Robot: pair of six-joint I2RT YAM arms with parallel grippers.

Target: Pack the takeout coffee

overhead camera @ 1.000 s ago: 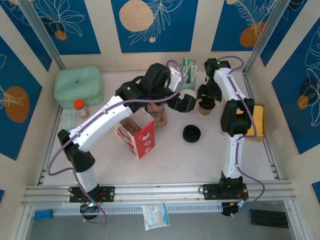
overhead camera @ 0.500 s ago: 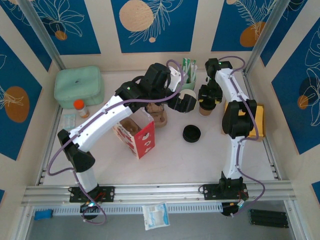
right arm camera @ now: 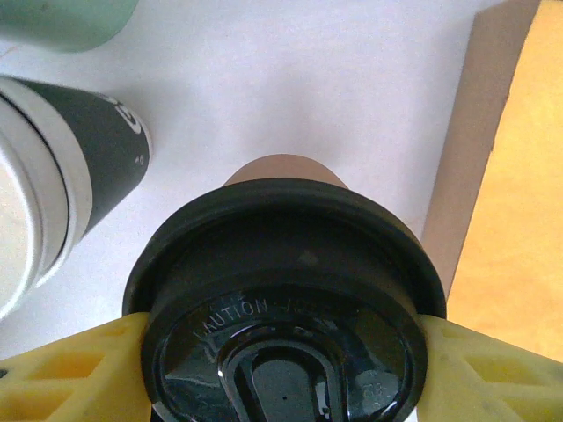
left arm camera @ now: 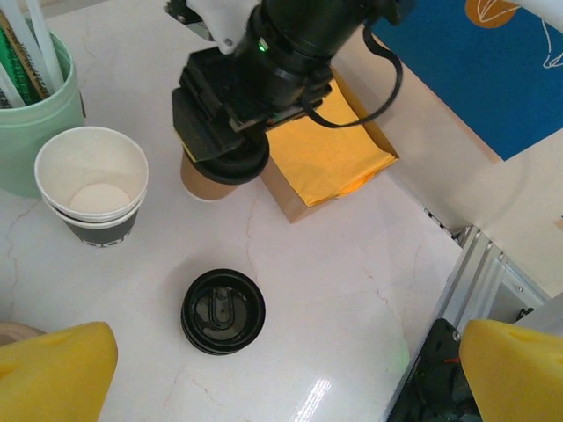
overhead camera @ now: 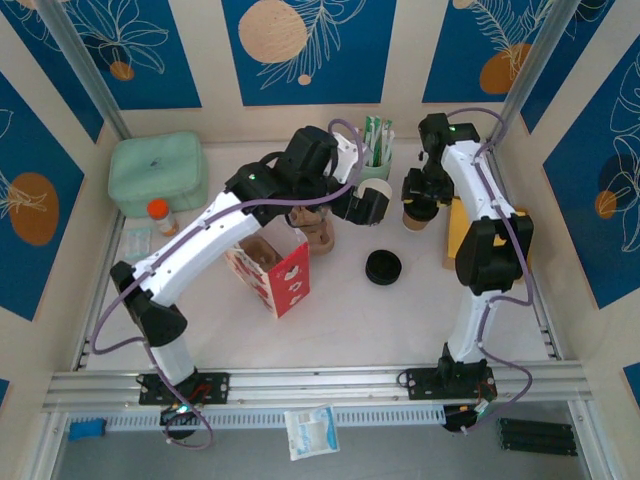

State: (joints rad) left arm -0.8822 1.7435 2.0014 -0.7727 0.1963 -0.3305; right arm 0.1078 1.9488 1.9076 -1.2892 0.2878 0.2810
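**R fingers on coffee lid; L fingers wide open**

Takeout coffee [left arm camera: 204, 176]: upright, held a little above table [left arm camera: 352, 290], in the far-right part of the table in top view [overhead camera: 414, 218]. Tan-brown body, black lid [right arm camera: 286, 290] on. It is betw. the stacked black-sided paper cups [left arm camera: 92, 189] and a brown box w/ yellow top [left arm camera: 330, 145]. It is just beside the box and apart from the cups.

R fingers [right arm camera: 70, 374]: yellow, one on each side of the lid, pressed against its rim, so they are clamped on the coffee at lid level. R wrist cam looks straight down on the lid, and embossed "CAUTION" is legible. In L wrist view the black gripper body [left arm camera: 264, 79] sits over the cup and covers most of the lid.

L fingers [left arm camera: 53, 374]: released, spread wide, holding nothing. They hover above the table near a loose black lid [left arm camera: 223, 310], which lies flat in front of the cups.

In top view the L arm [overhead camera: 220, 225] reaches across a red-and-white carton [overhead camera: 278, 272] w/ open top.

Other items:
- Mint-green cup of sticks [left arm camera: 35, 123], just beside the black-sided cups.
- Mint-green lidded case [overhead camera: 158, 175] and orange-capped bottle [overhead camera: 160, 213] at the far L, well apart from the coffee.
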